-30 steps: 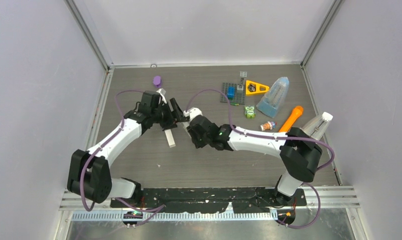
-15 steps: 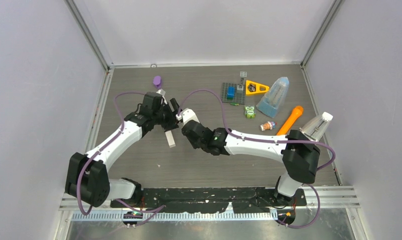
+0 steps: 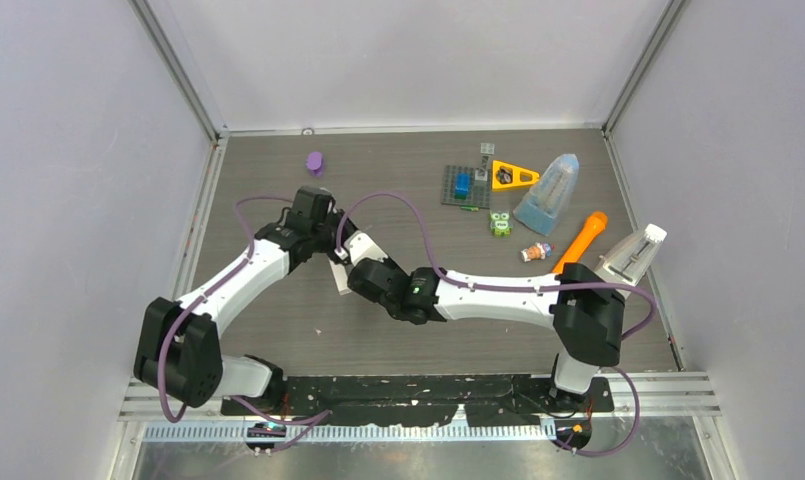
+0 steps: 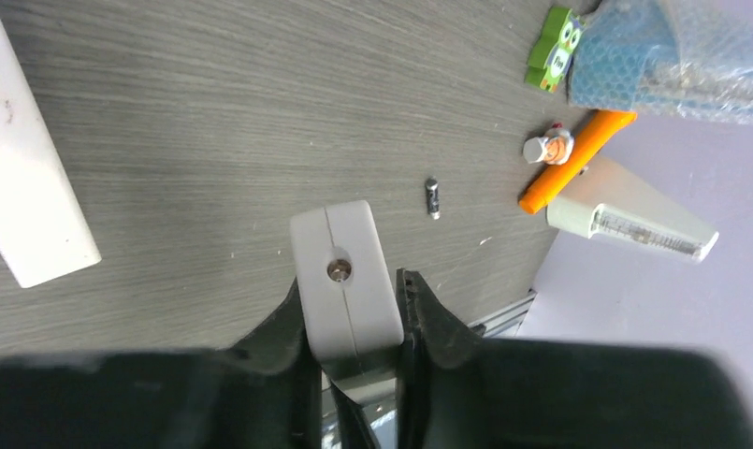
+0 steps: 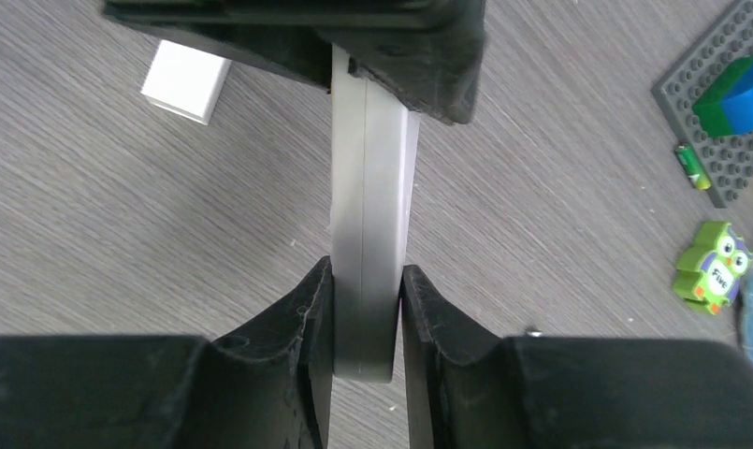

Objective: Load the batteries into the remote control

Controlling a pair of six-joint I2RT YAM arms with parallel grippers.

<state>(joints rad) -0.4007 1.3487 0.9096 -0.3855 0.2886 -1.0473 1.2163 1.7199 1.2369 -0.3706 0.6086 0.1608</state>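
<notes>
Right wrist: remote (image 5: 368,234) end behind left hand (image 5: 372,82)

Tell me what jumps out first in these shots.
Both arms meet left of the table's centre, where the left gripper and the right gripper clamp opposite ends of one pale grey remote. In the left wrist view, a small black battery lies loose on the table. A bright orange toy stands out toward the right side.

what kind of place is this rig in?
Probably a lab test cell: aluminium-framed plain walls boxing in a table, two arms bolted at its edge, random toy props like the owl block.
</notes>
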